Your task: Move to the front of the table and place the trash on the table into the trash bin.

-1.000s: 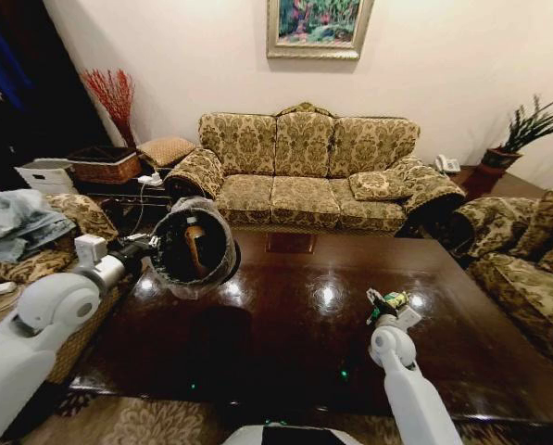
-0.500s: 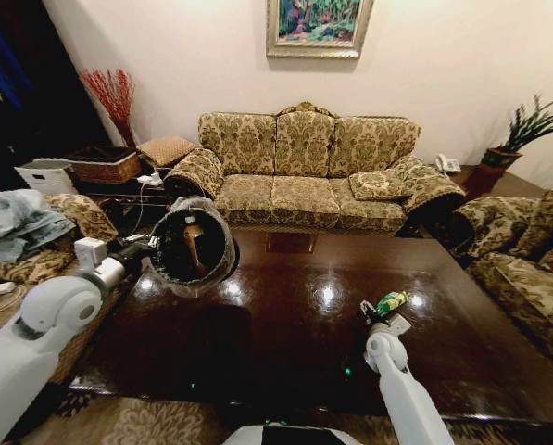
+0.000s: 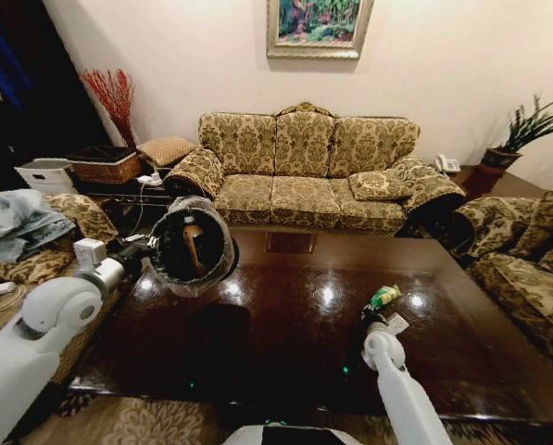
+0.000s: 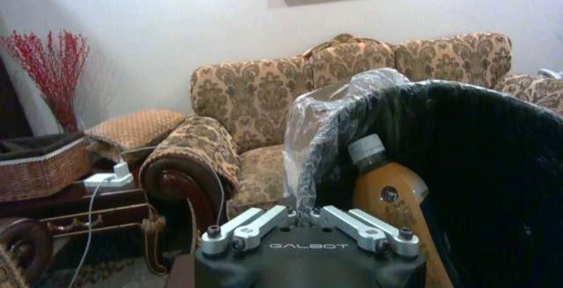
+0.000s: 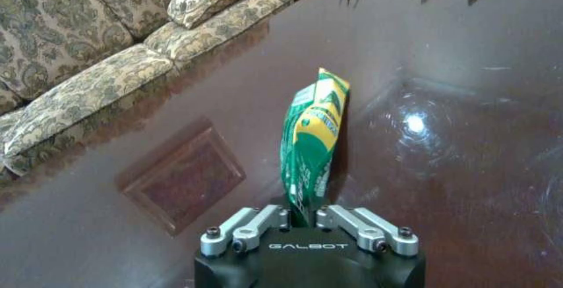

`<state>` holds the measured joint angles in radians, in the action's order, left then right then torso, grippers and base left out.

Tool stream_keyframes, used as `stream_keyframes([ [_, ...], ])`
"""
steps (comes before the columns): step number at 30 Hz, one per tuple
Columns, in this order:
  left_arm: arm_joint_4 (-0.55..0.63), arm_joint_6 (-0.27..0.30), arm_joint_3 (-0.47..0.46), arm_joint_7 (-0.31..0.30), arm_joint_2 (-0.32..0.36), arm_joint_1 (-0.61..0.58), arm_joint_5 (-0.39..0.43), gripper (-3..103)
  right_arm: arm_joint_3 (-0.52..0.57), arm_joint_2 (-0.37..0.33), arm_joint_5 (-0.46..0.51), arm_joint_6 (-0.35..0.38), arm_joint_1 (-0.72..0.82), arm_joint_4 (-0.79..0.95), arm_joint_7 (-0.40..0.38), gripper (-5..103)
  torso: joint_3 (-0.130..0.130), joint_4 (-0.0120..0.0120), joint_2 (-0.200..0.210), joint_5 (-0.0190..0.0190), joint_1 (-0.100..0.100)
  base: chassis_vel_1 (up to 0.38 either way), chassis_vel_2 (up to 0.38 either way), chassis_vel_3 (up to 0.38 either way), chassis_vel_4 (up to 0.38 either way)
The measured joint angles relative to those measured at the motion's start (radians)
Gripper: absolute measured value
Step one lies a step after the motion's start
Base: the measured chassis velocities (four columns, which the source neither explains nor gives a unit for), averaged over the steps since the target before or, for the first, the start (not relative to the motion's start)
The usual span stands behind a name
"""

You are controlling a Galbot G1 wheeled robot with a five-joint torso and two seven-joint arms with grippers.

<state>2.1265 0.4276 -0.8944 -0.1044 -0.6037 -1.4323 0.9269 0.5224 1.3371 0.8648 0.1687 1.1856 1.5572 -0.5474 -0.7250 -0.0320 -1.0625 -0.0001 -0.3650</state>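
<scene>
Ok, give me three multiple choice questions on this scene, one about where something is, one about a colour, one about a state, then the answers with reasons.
1. Where is the trash bin?
A. Held up by the left tool over the table's left end
B. On the sofa
C. Under the table

2. What colour is the wrapper in the right tool?
A. Red
B. Green
C. Blue

3. What state is the tan bottle in?
A. Standing on the table
B. Inside the bin
C. On the floor

Answers: 1 A, the head view shows the bin raised on the left arm. 2 B, the right wrist view shows green. 3 B, it leans against the bin's wall.
</scene>
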Motion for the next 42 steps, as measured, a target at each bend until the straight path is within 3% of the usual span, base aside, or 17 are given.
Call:
stream_keyframes([
  [4,0.000,-0.001,0.000,0.000,0.000,-0.001,-0.001,2,0.000,-0.002,0.004,0.002,0.008,0.021,0.003,1,0.000,-0.0001,0.000,0.0001,0.000,0.000,0.000,0.000,0.000],
  [10,-0.006,-0.003,0.000,0.000,0.000,-0.001,-0.011,2,-0.001,-0.002,-0.026,-0.031,0.044,0.111,0.053,0,0.000,0.0001,0.000,0.0001,0.000,0.000,0.000,0.000,0.000],
  [11,-0.011,-0.008,0.002,0.003,0.001,-0.001,-0.023,2,-0.005,-0.005,-0.045,-0.059,0.062,0.184,0.111,0,0.000,0.0001,0.000,0.0000,0.000,0.000,0.000,0.000,0.000],
  [12,-0.011,-0.008,0.002,0.003,0.001,-0.001,-0.023,2,-0.005,-0.005,-0.045,-0.059,0.062,0.184,0.111,0,0.000,0.0001,0.000,0.0000,0.000,0.000,0.000,0.000,0.000],
  [15,-0.029,-0.026,0.007,0.025,0.008,-0.005,-0.078,2,-0.037,-0.034,-0.017,-0.079,0.076,0.353,0.350,0,0.000,0.0001,0.000,0.0000,0.000,0.000,0.000,0.000,0.000],
  [16,-0.029,-0.026,0.007,0.025,0.008,-0.005,-0.078,2,-0.037,-0.034,-0.017,-0.079,0.076,0.353,0.350,0,0.000,0.0001,0.000,0.0000,0.000,0.000,0.000,0.000,0.000],
  [20,-0.065,-0.060,0.027,0.069,0.044,-0.013,-0.163,2,-0.102,-0.106,0.198,0.087,0.058,0.538,0.600,0,0.000,-0.0002,0.000,-0.0003,0.000,0.000,0.000,0.000,0.000],
  [21,-0.065,-0.060,0.027,0.069,0.044,-0.013,-0.163,2,-0.102,-0.106,0.198,0.087,0.058,0.538,0.600,0,0.000,-0.0002,0.000,-0.0003,0.000,0.000,0.000,0.000,0.000],
  [23,-0.081,-0.079,0.037,0.106,0.080,-0.011,-0.215,2,-0.161,-0.175,0.326,0.195,-0.009,0.585,0.658,0,0.000,0.0000,0.000,-0.0003,0.000,0.000,0.000,0.000,0.000],
  [28,-0.083,-0.097,0.051,0.128,0.113,-0.003,-0.217,2,-0.283,-0.270,0.406,0.223,-0.139,0.561,0.752,0,0.000,-0.0002,0.000,0.0002,0.000,0.000,0.000,0.000,0.000],
  [30,-0.079,-0.111,0.071,0.130,0.119,0.007,-0.197,2,-0.394,-0.315,0.432,0.223,-0.257,0.526,0.796,0,0.000,0.0002,0.000,0.0002,0.000,0.000,0.000,0.000,0.000],
  [35,-0.064,-0.134,0.096,0.131,0.108,0.016,-0.161,2,-0.551,-0.293,0.465,0.219,-0.435,0.481,0.803,0,0.000,-0.0001,0.000,0.0002,0.000,0.000,0.000,0.000,0.000],
  [38,-0.073,-0.148,0.126,0.120,0.098,0.038,-0.167,2,-0.631,-0.279,0.600,0.252,-0.497,0.492,0.705,0,0.000,-0.0006,0.000,-0.0001,0.000,0.000,0.000,0.000,0.000],
  [39,-0.073,-0.148,0.126,0.120,0.098,0.038,-0.167,2,-0.631,-0.279,0.600,0.252,-0.497,0.492,0.705,0,0.000,-0.0006,0.000,-0.0001,0.000,0.000,0.000,0.000,0.000],
  [41,-0.091,-0.169,0.147,0.110,0.091,0.057,-0.195,2,-0.640,-0.295,0.749,0.310,-0.504,0.520,0.590,0,0.000,0.0000,0.000,-0.0002,0.000,0.000,0.000,0.000,0.000],
  [42,-0.091,-0.169,0.147,0.110,0.091,0.057,-0.195,2,-0.640,-0.295,0.749,0.310,-0.504,0.520,0.590,0,0.000,0.0000,0.000,-0.0002,0.000,0.000,0.000,0.000,0.000],
])
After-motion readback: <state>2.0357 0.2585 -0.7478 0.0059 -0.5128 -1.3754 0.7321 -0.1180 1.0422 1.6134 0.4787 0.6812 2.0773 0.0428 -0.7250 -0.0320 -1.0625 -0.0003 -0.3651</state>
